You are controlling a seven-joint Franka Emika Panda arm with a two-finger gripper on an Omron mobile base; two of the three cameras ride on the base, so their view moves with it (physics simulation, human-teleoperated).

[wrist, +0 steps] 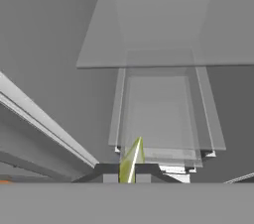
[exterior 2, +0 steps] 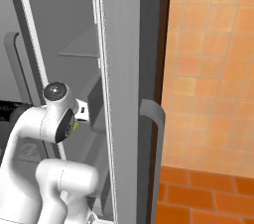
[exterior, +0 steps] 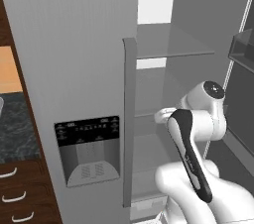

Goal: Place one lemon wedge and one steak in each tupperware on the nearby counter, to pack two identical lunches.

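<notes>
A thin yellow-green lemon wedge [wrist: 131,160] stands upright between the two dark fingertips of my gripper [wrist: 128,174], which is shut on it. The hand is inside the open fridge and faces its glass shelves [wrist: 163,59]. In the right base view a sliver of the lemon wedge [exterior 2: 75,126] shows just beside the white wrist. A corner of the marbled counter [exterior: 15,126] lies at the far left, over dark drawers [exterior: 20,196]. The steak and the tupperware are out of view.
The fridge door with its ice dispenser [exterior: 89,148] and long grey handle [exterior: 129,119] stands close on the arm's left. Door racks [exterior: 243,49] hang on the right. Another door edge and handle [exterior 2: 154,119] stand before an orange tiled wall [exterior 2: 208,69].
</notes>
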